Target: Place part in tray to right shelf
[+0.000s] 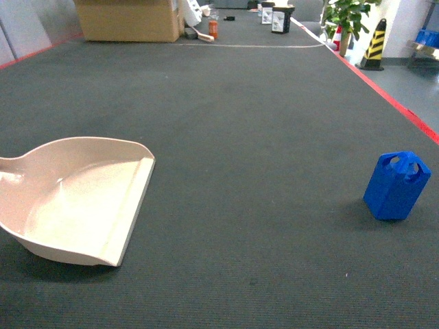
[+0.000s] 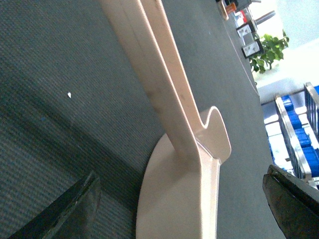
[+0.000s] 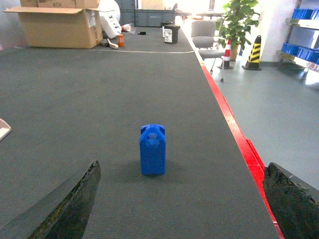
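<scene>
The cream tray [image 1: 75,199] lies at the left of the dark mat, its handle running off the left edge. The blue part [image 1: 396,186] stands upright far to the right, near the red border. Neither gripper shows in the head view. In the left wrist view my left gripper [image 2: 179,216] is open, hovering over the tray [image 2: 179,199] where its handle [image 2: 159,74] joins the scoop, both fingers clear of it. My right gripper [image 3: 179,211] is open and empty, with the part [image 3: 152,149] standing a short way ahead of it. I cannot tell whether the metal rack [image 2: 296,134] is the right shelf.
A red strip [image 1: 391,99] marks the mat's right edge, with bare floor beyond it [image 3: 279,109]. A cardboard box [image 1: 127,19], small items, a plant [image 1: 346,17] and a striped cone [image 1: 375,44] stand far back. Blue crates sit on a rack [image 3: 301,50].
</scene>
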`<state>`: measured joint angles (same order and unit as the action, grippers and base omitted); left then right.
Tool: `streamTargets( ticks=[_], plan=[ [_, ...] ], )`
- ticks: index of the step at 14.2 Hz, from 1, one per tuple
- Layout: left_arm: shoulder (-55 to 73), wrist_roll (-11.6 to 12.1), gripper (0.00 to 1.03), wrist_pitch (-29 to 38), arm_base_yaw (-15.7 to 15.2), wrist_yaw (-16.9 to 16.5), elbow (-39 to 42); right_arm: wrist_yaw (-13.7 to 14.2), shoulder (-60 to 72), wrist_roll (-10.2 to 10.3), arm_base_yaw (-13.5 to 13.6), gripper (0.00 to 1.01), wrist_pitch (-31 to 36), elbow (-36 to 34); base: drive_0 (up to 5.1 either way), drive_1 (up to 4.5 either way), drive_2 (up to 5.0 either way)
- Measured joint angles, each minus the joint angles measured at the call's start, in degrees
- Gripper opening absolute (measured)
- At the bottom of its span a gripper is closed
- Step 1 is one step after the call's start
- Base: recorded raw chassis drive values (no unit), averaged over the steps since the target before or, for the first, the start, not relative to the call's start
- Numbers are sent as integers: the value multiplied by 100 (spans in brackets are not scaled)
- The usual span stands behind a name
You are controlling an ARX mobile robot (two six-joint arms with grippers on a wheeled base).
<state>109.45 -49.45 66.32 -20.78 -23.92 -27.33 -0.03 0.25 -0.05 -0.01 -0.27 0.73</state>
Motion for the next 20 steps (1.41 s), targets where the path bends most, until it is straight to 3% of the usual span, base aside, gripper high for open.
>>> streamTargets(
  ticks=[8, 13, 15, 16, 17, 18, 19, 20],
  plan=[
    [828, -350, 98, 33, -236, -33, -975, 0, 0, 0, 0, 98, 0, 0, 0, 0, 0],
    [1541, -621, 98, 151, -295, -105, -2035, 0, 0, 0, 0, 98, 0, 0, 0, 0, 0],
    [1847, -726, 77, 264, -348, -170, -2361, 0, 0, 0, 0, 98, 0, 0, 0, 0, 0],
    [1908, -848, 58, 459, -348, -299, -2354, 0, 0, 0, 0, 98, 0, 0, 0, 0, 0],
    [1908, -905, 52, 590, -337, -350, -2332, 0, 0, 0, 0, 98, 0, 0, 0, 0, 0],
    [1895, -1045, 38, 756, -332, -376, -2321, 0, 0, 0, 0, 98, 0, 0, 0, 0, 0],
    [1871, -1327, 22, 769, -258, -372, -2190, 0, 0, 0, 0, 98, 0, 0, 0, 0, 0],
    [1622, -1749, 17, 754, -186, -393, -1987, 0, 0, 0, 0, 98, 0, 0, 0, 0, 0]
  ],
)
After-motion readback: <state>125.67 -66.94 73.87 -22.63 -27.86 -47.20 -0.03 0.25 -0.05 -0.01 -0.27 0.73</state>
